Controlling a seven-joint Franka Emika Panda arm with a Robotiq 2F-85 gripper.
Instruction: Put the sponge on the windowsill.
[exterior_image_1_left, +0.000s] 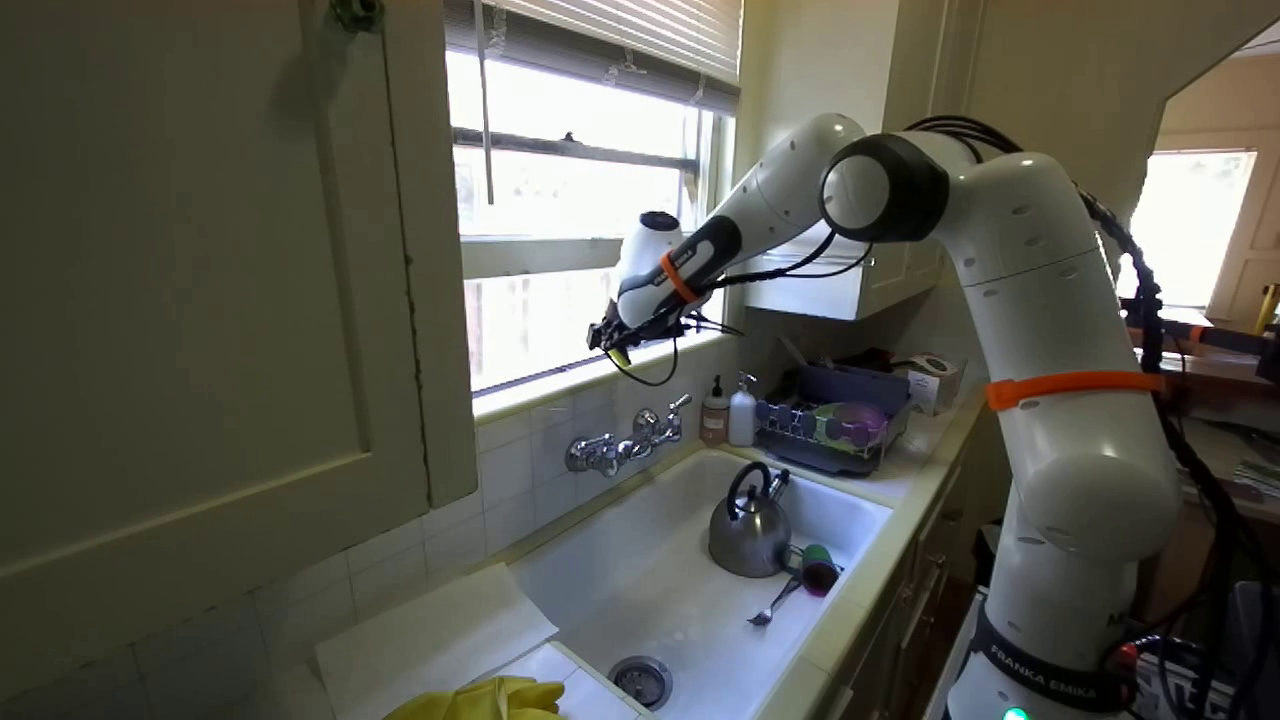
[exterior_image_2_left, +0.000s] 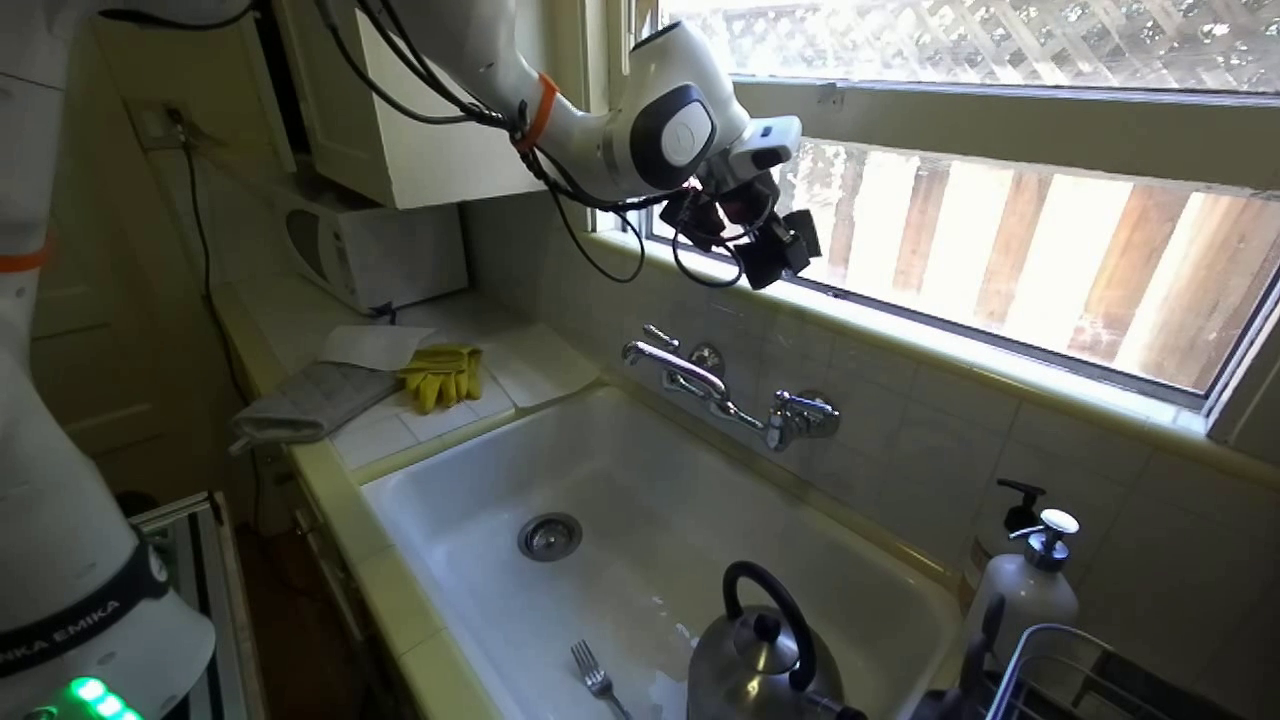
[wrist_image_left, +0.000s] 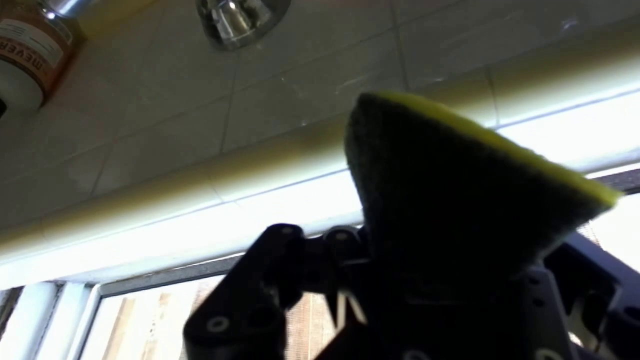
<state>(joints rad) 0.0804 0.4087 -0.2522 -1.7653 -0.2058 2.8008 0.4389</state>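
The sponge (wrist_image_left: 450, 190) is a dark, almost black pad with a yellow side in the wrist view. My gripper (wrist_image_left: 445, 260) is shut on it, with the sponge between the fingers and jutting out past them. In an exterior view a yellow bit of the sponge (exterior_image_1_left: 619, 356) shows below the gripper (exterior_image_1_left: 608, 335). The gripper also shows dark against the window (exterior_image_2_left: 775, 250); the sponge cannot be told apart there. The windowsill (wrist_image_left: 280, 207) is a bright white ledge behind the sponge in the wrist view. It shows in both exterior views (exterior_image_1_left: 540, 386) (exterior_image_2_left: 1000, 355), with the gripper above or near it; the exact gap cannot be told.
A wall faucet (exterior_image_1_left: 630, 440) sits below the sill. The sink (exterior_image_2_left: 650, 480) holds a steel kettle (exterior_image_1_left: 750, 535), a fork (exterior_image_2_left: 595, 675) and a cup (exterior_image_1_left: 818, 570). Soap bottles (exterior_image_1_left: 742, 412) and a dish rack (exterior_image_1_left: 835, 420) stand beside it. Yellow gloves (exterior_image_2_left: 440, 375) lie on the counter. Window glass is close behind the gripper.
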